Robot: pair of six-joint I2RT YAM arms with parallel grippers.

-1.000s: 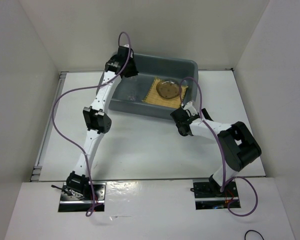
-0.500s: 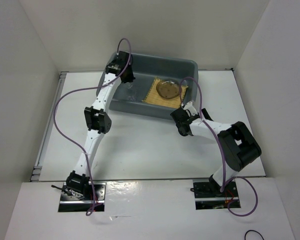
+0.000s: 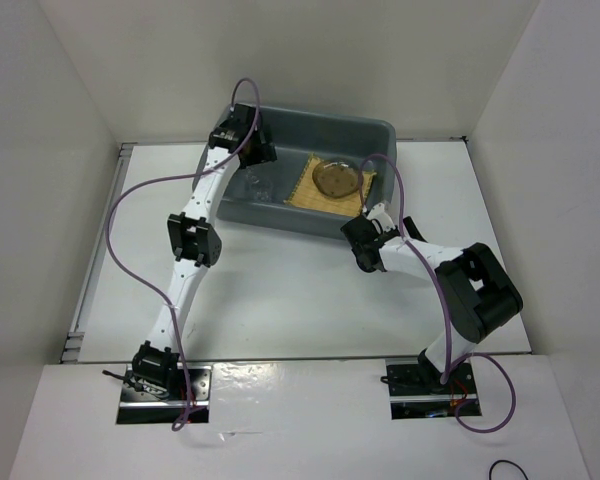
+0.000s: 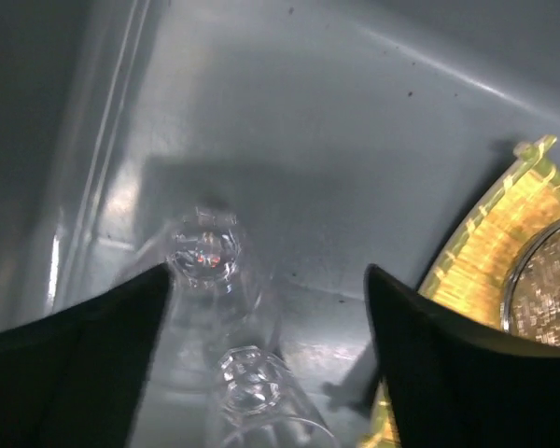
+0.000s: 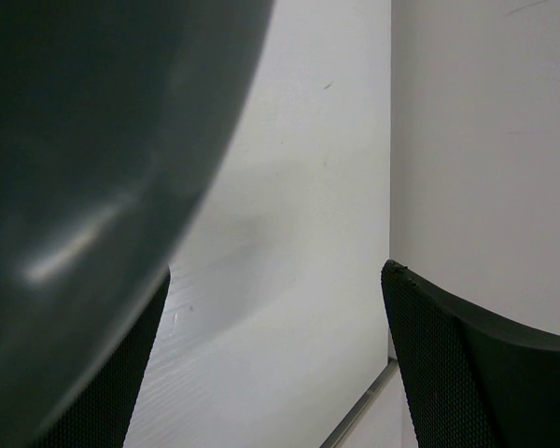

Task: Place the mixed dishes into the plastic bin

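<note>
Left wrist: left and right jaws released; clear glassy cup (image 4: 203, 252) inside smooth grey bin (image 4: 308, 140).

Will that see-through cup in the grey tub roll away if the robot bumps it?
Quite possibly. The cup looks round, and the tub floor is smooth, so a bump could send it rolling or tipping. It seems small and thin, so it is probably light. Its shiny clear sides may slip between the fingers of the open left pincer.

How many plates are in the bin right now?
1 visible: a round transparent plate lying on the woven mat in the bin, right half. Others stacked under it could be hidden.
</note>
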